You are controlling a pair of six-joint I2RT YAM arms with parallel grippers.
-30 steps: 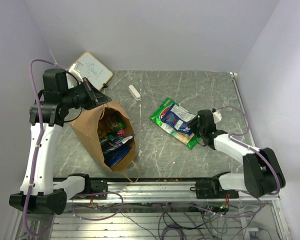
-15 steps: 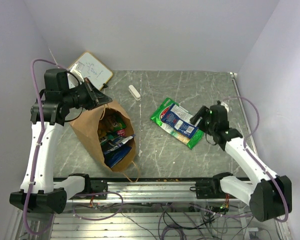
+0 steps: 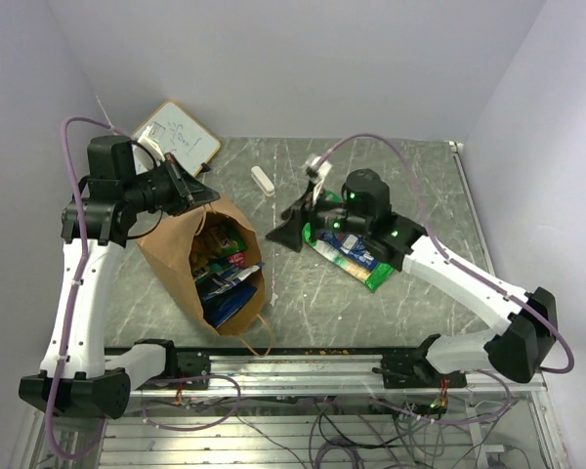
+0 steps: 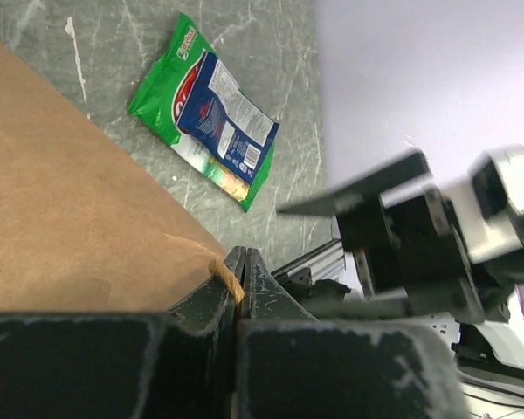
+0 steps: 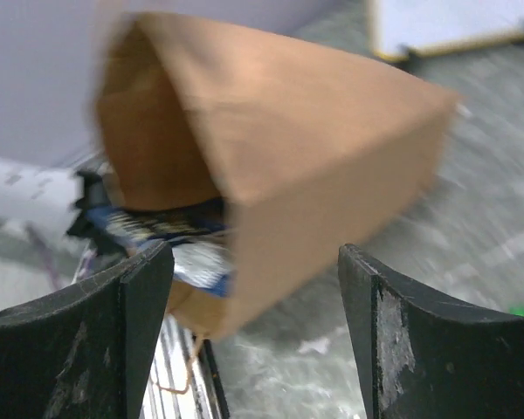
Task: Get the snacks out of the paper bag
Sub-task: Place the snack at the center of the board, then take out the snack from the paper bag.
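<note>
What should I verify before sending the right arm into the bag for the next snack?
1. Left end effector shut on the paper bag rim, holding the mouth up: ok.
2. Bag mouth faces the right arm, snacks visible inside: ok.
3. Right end effector open and empty: ok.
4. Green packet and blue packet lie on the table, apart from the bag: ok.
5. Which snack inside is free to grip: cannot tell, the right wrist view is blurred.
</note>
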